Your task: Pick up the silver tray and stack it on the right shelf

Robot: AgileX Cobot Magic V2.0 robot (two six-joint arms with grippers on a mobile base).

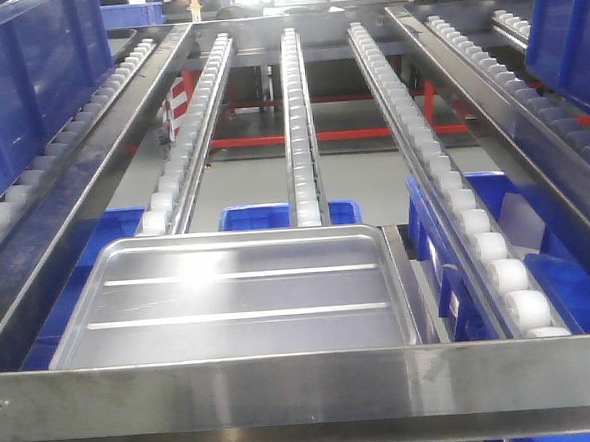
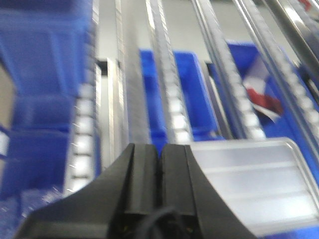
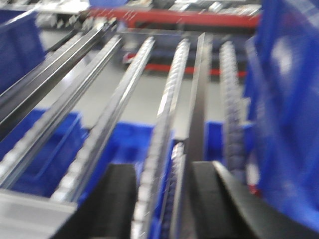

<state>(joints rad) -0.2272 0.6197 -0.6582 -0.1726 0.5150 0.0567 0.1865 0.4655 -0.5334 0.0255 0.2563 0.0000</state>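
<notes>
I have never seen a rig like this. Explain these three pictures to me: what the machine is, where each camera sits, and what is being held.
This is a two-armed robot on a mobile base. The front view looks ahead from the robot's body. A shiny silver tray lies on a rack of white roller tracks, just behind the steel front rail, with blue bins below. The other two cameras ride on the wrists, each looking along its arm's tool. The left tool has its two black fingers pressed together with nothing between them, and the tray shows beside it. The right tool has its fingers apart, above the rollers. Both wrist pictures are blurred. Nothing is held.
</notes>
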